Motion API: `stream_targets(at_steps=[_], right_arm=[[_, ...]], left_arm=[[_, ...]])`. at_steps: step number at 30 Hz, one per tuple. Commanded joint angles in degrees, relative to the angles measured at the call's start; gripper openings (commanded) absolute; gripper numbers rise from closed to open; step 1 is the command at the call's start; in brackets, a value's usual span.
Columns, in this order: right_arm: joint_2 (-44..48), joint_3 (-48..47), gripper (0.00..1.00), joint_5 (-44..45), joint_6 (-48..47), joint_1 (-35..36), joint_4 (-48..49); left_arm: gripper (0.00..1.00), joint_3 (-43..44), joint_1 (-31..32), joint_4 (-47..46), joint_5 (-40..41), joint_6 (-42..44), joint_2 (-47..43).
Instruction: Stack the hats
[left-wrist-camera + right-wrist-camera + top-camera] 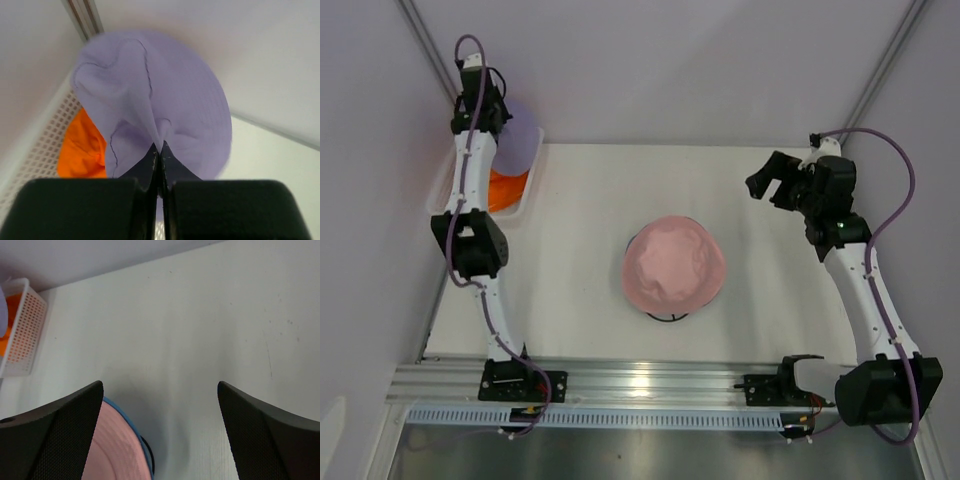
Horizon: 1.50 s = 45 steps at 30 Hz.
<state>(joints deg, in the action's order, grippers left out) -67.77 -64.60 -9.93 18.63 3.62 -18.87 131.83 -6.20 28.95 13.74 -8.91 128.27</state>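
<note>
Left jaws pressed together, pinching crown fold of lavender hat (170, 95), just beyond tips, above orange hat (82, 152) in basket (42, 147). Right jaws spread, empty, pink hat (117, 450) below. Fabric looks soft, light, floppy: gathered fold likely grips best.

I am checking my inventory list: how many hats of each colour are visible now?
Pink hat: 1
Blue hat: 1 (only its rim shows, under the pink one)
Lavender hat: 1
Orange hat: 1
Total: 4
</note>
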Motion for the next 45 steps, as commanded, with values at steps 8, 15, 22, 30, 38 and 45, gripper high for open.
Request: stream_targets(at_steps=[8,15,22,30,38,45], right_arm=[[0.27,-11.76,1.0,-17.21,5.27,-0.19,1.73],[1.84,-11.7,1.0,-28.55,16.77,1.38,10.24],[8.26,-9.67,0.99,-27.24,16.69,6.14,5.0],[20.2,6.23,1.0,-27.16,34.95,10.18,16.23],[24.26,12.54,1.0,-19.6,37.78,16.77,10.25],[27.34,16.61,0.81,-16.96,42.28,18.0,15.72]], left_arm=[[0.01,1.33,2.32,21.9,-20.75,0.65,-33.75],[0.01,-20.87,21.71,19.66,-22.35,-2.86,-52.56],[0.01,-27.06,37.38,16.23,-17.17,-7.17,-61.73],[0.01,-36.29,50.83,7.62,-17.17,-12.62,-66.48],[0.01,-40.16,58.66,4.01,-15.32,-14.38,-63.76],[0.01,-41.3,61.56,2.43,-14.53,-14.56,-61.74]])
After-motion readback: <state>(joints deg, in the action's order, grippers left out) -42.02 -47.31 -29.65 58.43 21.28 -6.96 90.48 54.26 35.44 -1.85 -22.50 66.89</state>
